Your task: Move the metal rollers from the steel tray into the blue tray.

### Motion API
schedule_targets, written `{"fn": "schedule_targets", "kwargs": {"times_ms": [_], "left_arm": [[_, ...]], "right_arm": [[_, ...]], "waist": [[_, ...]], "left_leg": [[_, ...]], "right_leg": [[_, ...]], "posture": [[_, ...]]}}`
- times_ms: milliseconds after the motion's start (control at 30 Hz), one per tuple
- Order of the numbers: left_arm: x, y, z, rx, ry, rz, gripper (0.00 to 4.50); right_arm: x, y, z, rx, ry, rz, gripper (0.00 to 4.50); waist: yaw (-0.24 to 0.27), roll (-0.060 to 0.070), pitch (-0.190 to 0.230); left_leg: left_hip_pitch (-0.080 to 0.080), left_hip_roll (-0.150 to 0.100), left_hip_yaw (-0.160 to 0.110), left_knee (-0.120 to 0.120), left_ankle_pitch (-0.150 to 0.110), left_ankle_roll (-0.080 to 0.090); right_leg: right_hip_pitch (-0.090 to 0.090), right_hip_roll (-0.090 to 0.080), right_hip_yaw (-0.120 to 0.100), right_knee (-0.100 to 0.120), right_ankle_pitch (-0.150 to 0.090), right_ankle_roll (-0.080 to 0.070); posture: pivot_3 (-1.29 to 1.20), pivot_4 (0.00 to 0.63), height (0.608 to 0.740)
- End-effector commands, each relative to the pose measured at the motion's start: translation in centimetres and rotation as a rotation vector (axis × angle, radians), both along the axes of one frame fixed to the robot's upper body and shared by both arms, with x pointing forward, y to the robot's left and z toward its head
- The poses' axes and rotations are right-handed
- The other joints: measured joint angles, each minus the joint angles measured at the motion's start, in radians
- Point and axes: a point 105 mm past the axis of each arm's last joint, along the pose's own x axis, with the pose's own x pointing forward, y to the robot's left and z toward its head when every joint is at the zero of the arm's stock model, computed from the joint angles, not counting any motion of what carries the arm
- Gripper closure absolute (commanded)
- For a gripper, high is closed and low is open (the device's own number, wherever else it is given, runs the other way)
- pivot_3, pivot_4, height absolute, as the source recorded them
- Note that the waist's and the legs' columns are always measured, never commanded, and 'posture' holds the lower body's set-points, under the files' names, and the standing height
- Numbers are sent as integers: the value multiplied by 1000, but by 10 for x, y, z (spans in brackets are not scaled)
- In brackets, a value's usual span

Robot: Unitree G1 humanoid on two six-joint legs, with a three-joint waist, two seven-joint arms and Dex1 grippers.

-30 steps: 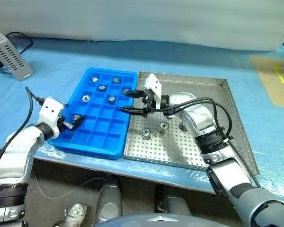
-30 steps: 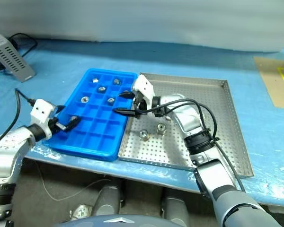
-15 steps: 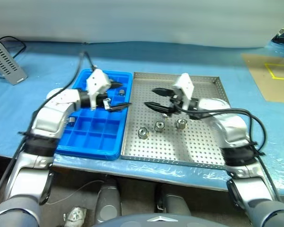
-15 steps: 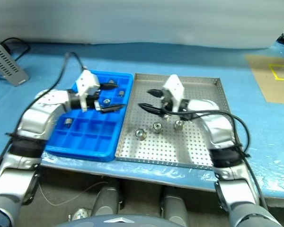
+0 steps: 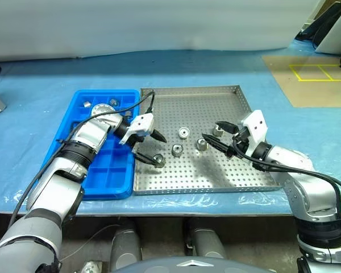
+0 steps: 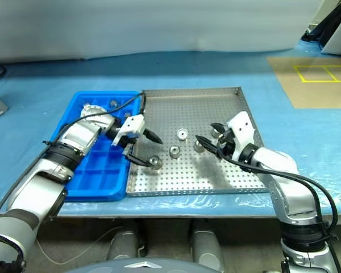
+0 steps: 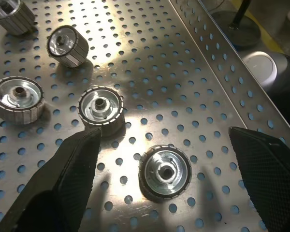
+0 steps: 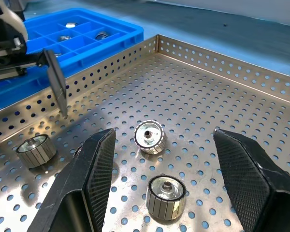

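Where perforated steel tray (image 5: 216, 170) gleams, ribbed metal rollers (image 7: 164, 171) stand.

Silver arms with black cables, white wrist blocks, seemingly textured black claw fingers (image 8: 253, 183).

Bare steel tray (image 5: 216, 105) floor beyond rollers (image 5: 177, 150)

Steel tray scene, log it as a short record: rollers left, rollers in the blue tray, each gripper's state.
source: large square perforated silver metal tray
rollers left in it: five small shiny metal rollers
target: bright blue plastic compartment tray, at least two rollers inside, partly hidden by the arm
left gripper: open, empty, above the silver tray's left side
right gripper: open, empty, above the silver tray's right side
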Motion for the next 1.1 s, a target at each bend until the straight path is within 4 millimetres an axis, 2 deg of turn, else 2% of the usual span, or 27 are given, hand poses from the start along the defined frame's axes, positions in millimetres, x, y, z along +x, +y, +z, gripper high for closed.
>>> {"fn": "schedule_targets", "kwargs": {"times_ms": [33, 133, 300, 500, 733, 833, 900, 1000, 1100], "left_arm": [[4, 1, 1, 58, -61, -54, 47], [7, -3, -8, 75, -78, -55, 47], [2, -14, -19, 80, -56, -86, 47], [-1, -4, -40, 184, -62, -94, 47], [7, 2, -44, 282, -115, -65, 47], [5, 1, -42, 284, -114, -89, 632], [7, 1, -43, 287, -134, -76, 1233], [5, 2, -44, 289, -135, -94, 1233], [5, 2, -43, 280, -134, -94, 1788]], "right_arm": [[-5, 1, 12, 4, -54, -14, 1158], [-6, 2, 12, 1, -55, -22, 1158], [1, -3, 9, -38, -73, -60, 1158], [4, -4, 5, -51, -71, -67, 1158], [5, 0, 1, -53, -75, -75, 1158], [6, -1, 0, -54, -75, -81, 1158], [6, -1, -1, -55, -76, -85, 1158], [8, 0, 0, -55, -82, -85, 1158], [8, 2, -1, -55, -83, -82, 1158]], "waist": [[0, 0, 0], [0, 0, 0], [0, 0, 0], [-4, 1, 0], [-26, 2, -1], [-30, 2, -1], [-29, 2, -1], [-29, 2, -2], [-29, 2, -1]], "left_leg": [[0, 0, 0, 1, 0, 0], [0, 0, 0, 1, -1, 1], [0, 0, 0, 1, -2, 3], [1, 0, 0, 0, -3, 4], [5, 0, 0, 0, -3, 4], [5, 0, 0, 0, -3, 4], [5, 0, 0, -1, -3, 4], [3, 1, 0, -1, -4, 6], [2, 0, 0, -1, -4, 6]], "right_leg": [[0, 0, 0, 0, 0, 0], [1, 0, 0, 0, 0, 0], [3, 0, 0, -3, 0, 0], [3, 0, 0, -5, 0, 0], [6, 0, 0, -5, 0, 0], [6, 0, 0, -5, 0, 0], [6, 0, 0, -6, 0, 0], [6, 0, -1, -9, 0, 0], [6, 0, -1, -10, 0, 0]], "posture": [[-487, 150, 740], [-491, 150, 740], [-492, 150, 740], [-489, 150, 740], [-487, 150, 740], [-487, 150, 740], [-487, 150, 740], [-486, 150, 740], [-483, 150, 740]]}}
